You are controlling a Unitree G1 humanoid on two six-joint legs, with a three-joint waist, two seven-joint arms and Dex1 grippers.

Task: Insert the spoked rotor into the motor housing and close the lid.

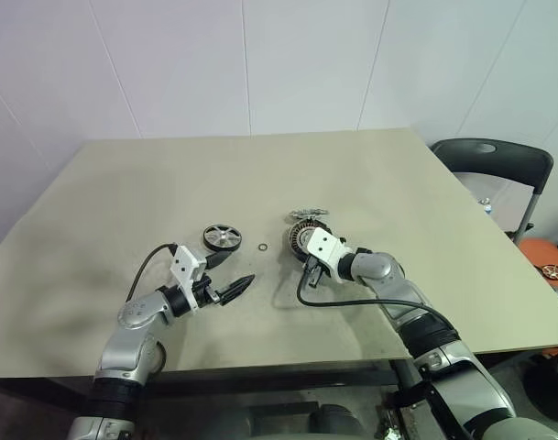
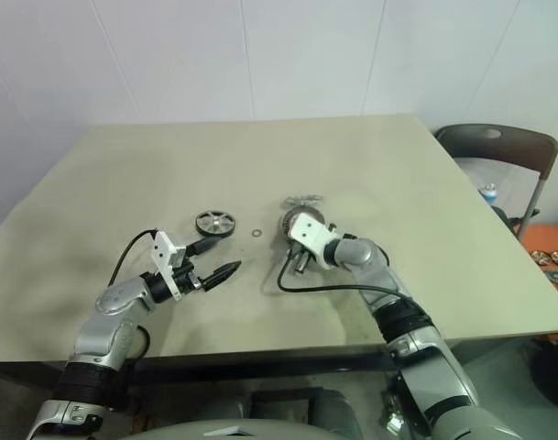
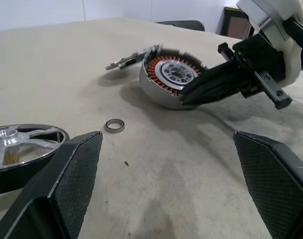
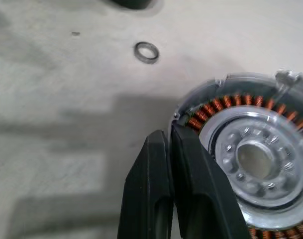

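- Centrally on the beige table point(image 1: 370, 174) sits the motor housing point(image 3: 172, 75), a shallow round cup with a ring of copper-coloured windings around a silvery centre; it is tipped up, its open face turned toward the right arm.
- Right gripper point(image 4: 173, 149): the two black fingers are pressed together, their tips lying against the housing's near rim beside the windings. Whether the rim wall is pinched between them cannot be told.
- Lid point(image 3: 129, 59): a silvery notched disc lying just behind the housing, on its far side, touching or nearly touching the rim.
- Spoked rotor point(image 1: 222, 238): a black-rimmed wheel with silvery spokes, lying flat on the table to the left of the housing and well apart from it, with nothing gripping it.
- Small dark ring point(image 1: 262, 247): lies on the table between the rotor and the housing, apart from both.
- Left gripper point(image 1: 231, 275): its fingers are spread wide and hold nothing. It hangs just above the table, pointing toward the housing, with the rotor just beside its farther finger point(image 3: 66, 174).
- Black cable point(image 1: 352, 302): loops from the right wrist through the air back to the right forearm.
- Beyond the table's right side stand a dark chair point(image 1: 498, 165) and, lower down, an orange bin point(image 1: 549, 270) with more wheels in it.
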